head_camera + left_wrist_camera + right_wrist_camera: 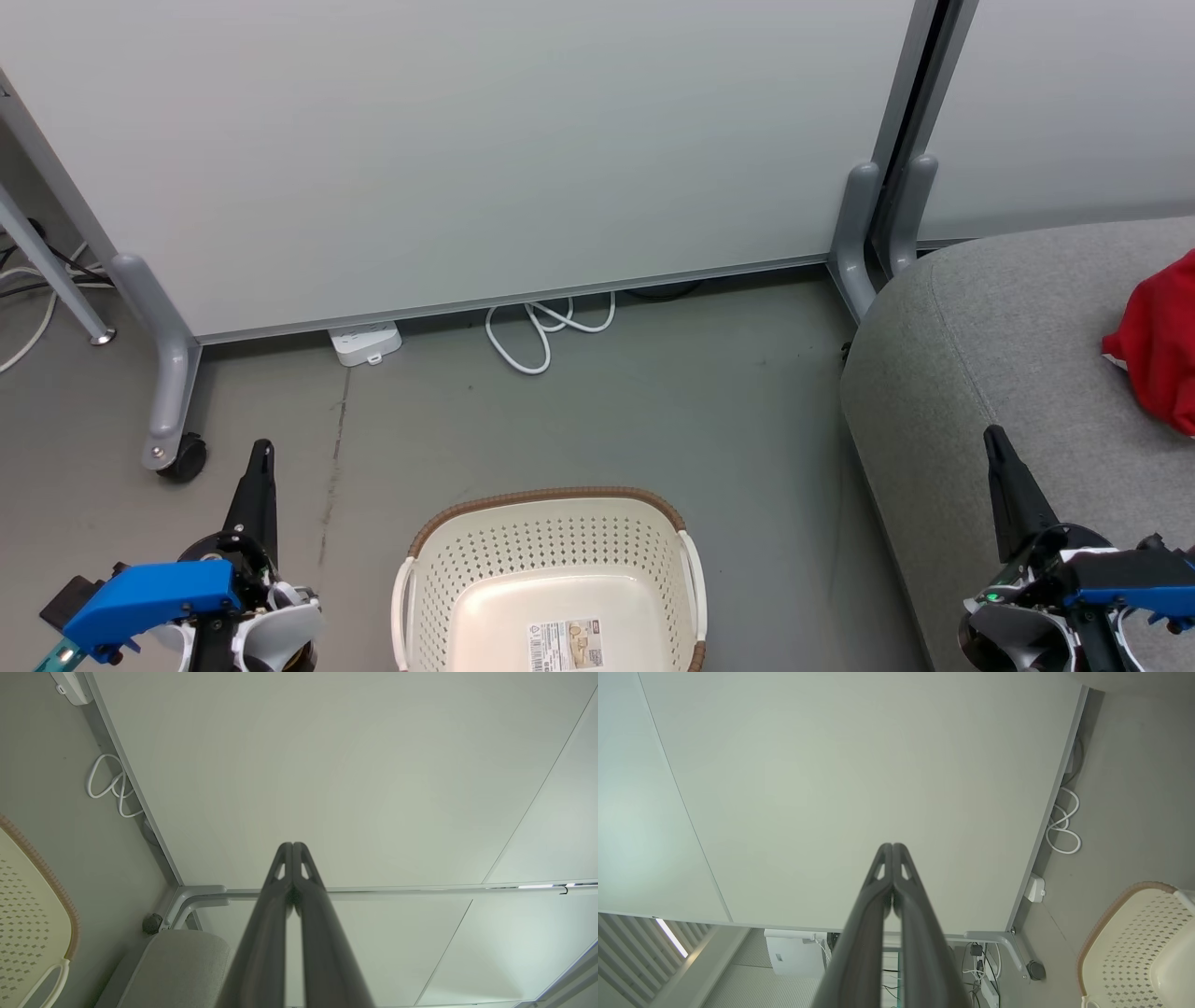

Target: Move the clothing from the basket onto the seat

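Observation:
The cream basket [551, 551] stands on the floor at the bottom centre, with only a label on its bare bottom. Red clothing [1158, 341] lies on the grey seat [990, 345] at the right edge. My left gripper [264, 450] is shut, left of the basket and pointing up the view. Above the seat's front edge, my right gripper [993, 434] is shut too. In the left wrist view my left gripper [292, 845] has its fingers pressed together, with the basket [28, 905] and seat [182, 966] at lower left. My right gripper [893, 846] looks the same, beside the basket [1129, 947].
Pale partition panels [485, 140] on grey wheeled feet [168, 373] stand behind the basket. A white power strip [366, 342] and a looped white cable [546, 327] lie at their base. Grey floor [747, 420] separates basket and seat.

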